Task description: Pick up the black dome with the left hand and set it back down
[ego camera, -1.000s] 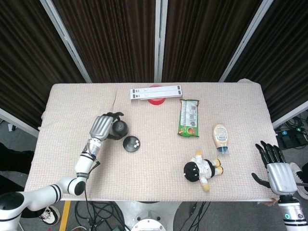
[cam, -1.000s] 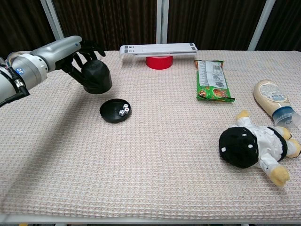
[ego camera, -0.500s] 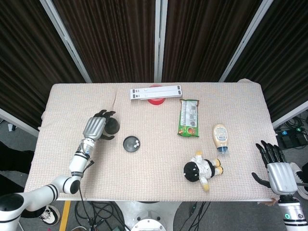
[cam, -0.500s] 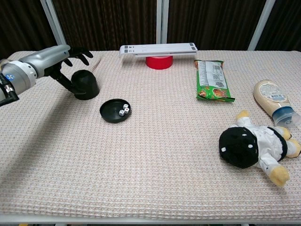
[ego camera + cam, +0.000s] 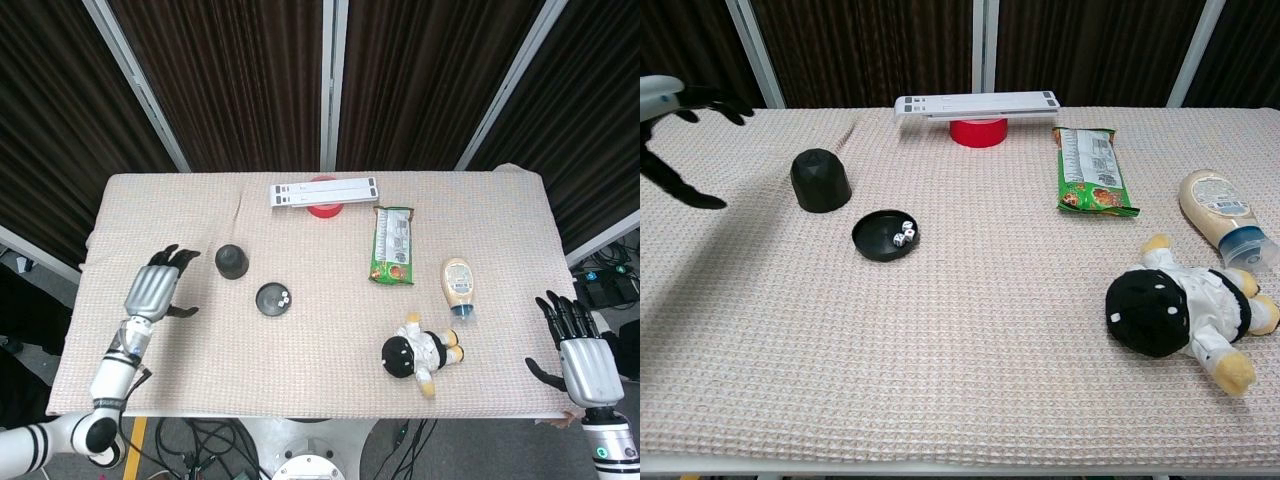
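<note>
The worktop (image 5: 300, 370) is covered with a pale woven cloth and carries everything else; near its far edge a long white bar (image 5: 324, 190) lies across a red round object (image 5: 323, 209), hiding most of it; to the right of these a green snack packet (image 5: 393, 244) lies flat, its long side running away from the robot; at the near right a plush doll (image 5: 420, 352) with a black head and white clothes lies on its side; just beyond the doll a squeeze bottle (image 5: 458, 284) lies down with its cap toward the robot. The left robot hand (image 5: 155, 290) hangs over the left part of the worktop, its fingers spread and holding nothing, clearly apart from the dome; in the chest view only its dark fingers and part of its grey palm show at the left edge; the right robot hand (image 5: 583, 362) is off the near right corner of the worktop, fingers apart and empty. The black dome (image 5: 231, 260) stands upright on the cloth at the left, with nothing touching it; just beside it, nearer the robot and a little to the right, sits a shallow black dish (image 5: 272, 298); inside the dish lie small white dice (image 5: 905, 235).
</note>
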